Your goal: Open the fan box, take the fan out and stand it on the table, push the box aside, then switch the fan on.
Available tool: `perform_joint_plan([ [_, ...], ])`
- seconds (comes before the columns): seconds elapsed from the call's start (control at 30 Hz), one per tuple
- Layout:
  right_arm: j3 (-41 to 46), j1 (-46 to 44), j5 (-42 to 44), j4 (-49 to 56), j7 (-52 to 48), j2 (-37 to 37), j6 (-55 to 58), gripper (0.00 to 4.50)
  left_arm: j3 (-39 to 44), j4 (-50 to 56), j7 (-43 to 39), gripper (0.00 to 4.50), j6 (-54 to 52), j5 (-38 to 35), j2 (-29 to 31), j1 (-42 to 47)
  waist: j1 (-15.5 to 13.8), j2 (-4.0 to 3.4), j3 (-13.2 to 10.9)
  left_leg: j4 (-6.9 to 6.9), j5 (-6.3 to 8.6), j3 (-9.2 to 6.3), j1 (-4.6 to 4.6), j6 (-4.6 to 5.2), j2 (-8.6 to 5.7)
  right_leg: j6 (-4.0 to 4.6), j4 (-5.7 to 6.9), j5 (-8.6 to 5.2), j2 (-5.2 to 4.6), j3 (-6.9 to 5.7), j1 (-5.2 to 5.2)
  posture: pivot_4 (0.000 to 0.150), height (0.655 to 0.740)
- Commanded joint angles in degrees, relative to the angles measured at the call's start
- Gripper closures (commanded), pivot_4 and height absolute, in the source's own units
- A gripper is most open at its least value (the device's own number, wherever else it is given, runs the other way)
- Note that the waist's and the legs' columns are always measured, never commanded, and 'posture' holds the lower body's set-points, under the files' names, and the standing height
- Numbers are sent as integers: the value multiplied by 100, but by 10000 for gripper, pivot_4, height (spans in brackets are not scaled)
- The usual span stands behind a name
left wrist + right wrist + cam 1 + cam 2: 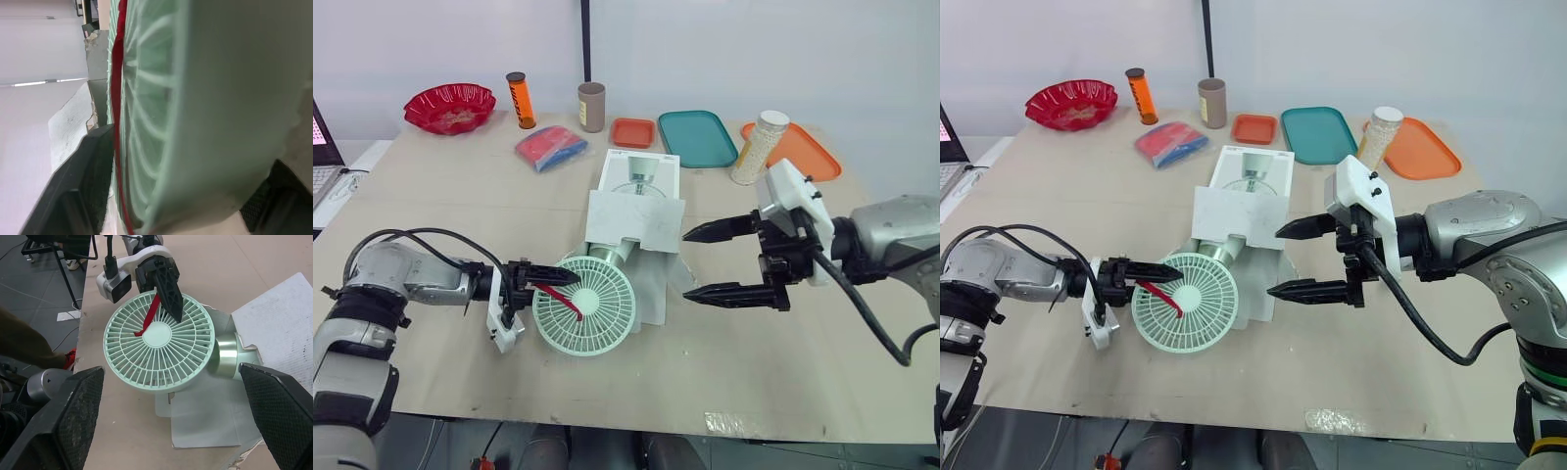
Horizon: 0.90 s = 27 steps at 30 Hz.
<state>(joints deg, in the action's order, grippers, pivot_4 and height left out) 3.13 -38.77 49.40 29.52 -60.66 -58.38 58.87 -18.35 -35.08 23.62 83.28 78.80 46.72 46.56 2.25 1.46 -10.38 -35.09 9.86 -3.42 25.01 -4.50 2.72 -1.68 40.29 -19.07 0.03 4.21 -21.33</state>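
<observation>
Left eye view is showing one mint-green fan (585, 305) lying at the near centre of the table (783, 352), round grille facing up. Its pale neck is running back under the flap of the white box (636, 211) just behind it. One red strip (558, 299) is lying across the grille from the rim toward the hub.

Left gripper (553, 281) is coming in from the left and pinching the fan's rim. One black finger is sitting over the grille front and the other behind the rim, as the left wrist view is showing. Right gripper (687, 264) is hovering just right of the box with its fingers spread wide, tips pointing left, touching nothing.

Box is lying open and is carrying a printed picture of a fan on its far part. No writing on it is readable.

Far side is holding three trays: one small orange tray (633, 132), one teal tray (697, 138) and one large orange tray (803, 150). One white-capped bottle (760, 147) of pale grains is standing between the teal and large orange trays. One blue-and-red packet (551, 147) is lying far left of the box. Behind it, one orange tube (519, 100) with dark marks too small to read and one brown cup (591, 107) are standing upright. One red bowl (450, 107) is sitting far left.
</observation>
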Motion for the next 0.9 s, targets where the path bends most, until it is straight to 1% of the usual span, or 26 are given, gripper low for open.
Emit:
perform_joint_plan([
  [0.03,142,3,81,142,22,-97,-44,0,-444,48,764,23811,-284,253,254,153,2,0,1,-1,0,0,0,0,0,0,1,0,0,0,0,1500,7400],
  [0.13,138,24,71,143,34,-94,-59,0,-762,72,1195,23811,-405,289,372,235,7,0,1,-1,0,0,-2,0,0,0,5,0,1,0,0,1500,7400],
  [0.27,127,27,86,153,47,-85,-54,0,-924,49,1345,24638,-277,-39,468,313,7,0,1,-1,0,0,0,0,-1,-1,5,0,0,0,-1,1500,7400],
  [0.4,153,38,96,150,67,-93,-52,0,-904,197,1201,24649,-41,-472,535,327,-2,0,1,-1,-1,0,0,-1,-2,-1,5,-1,-2,-1,-1,1500,7400],
  [0.53,181,12,86,115,135,-86,-46,0,-958,250,712,24649,536,-1118,624,336,-7,0,1,-1,-2,0,1,-3,-3,-2,5,-1,-4,-1,-1,1500,7400],
  [0.63,223,-9,65,44,219,-72,-33,0,-1190,203,212,24649,857,-2125,824,372,-5,0,1,-1,-2,1,1,-3,-3,-2,5,-1,-4,-2,-1,1500,7400],
  [0.73,241,-30,99,18,268,-63,-14,0,-1413,143,-224,24649,899,-2893,954,413,-5,-1,1,-1,-2,1,1,-4,-2,-2,5,-1,-4,-2,-2,1500,7400],
  [0.9,278,-161,95,-158,444,-35,33,0,-2785,405,-1147,24649,876,-4652,1618,715,-2,-1,1,-10,-3,1,2,-5,-2,-2,11,-1,-4,-3,-1,1500,7400],
])
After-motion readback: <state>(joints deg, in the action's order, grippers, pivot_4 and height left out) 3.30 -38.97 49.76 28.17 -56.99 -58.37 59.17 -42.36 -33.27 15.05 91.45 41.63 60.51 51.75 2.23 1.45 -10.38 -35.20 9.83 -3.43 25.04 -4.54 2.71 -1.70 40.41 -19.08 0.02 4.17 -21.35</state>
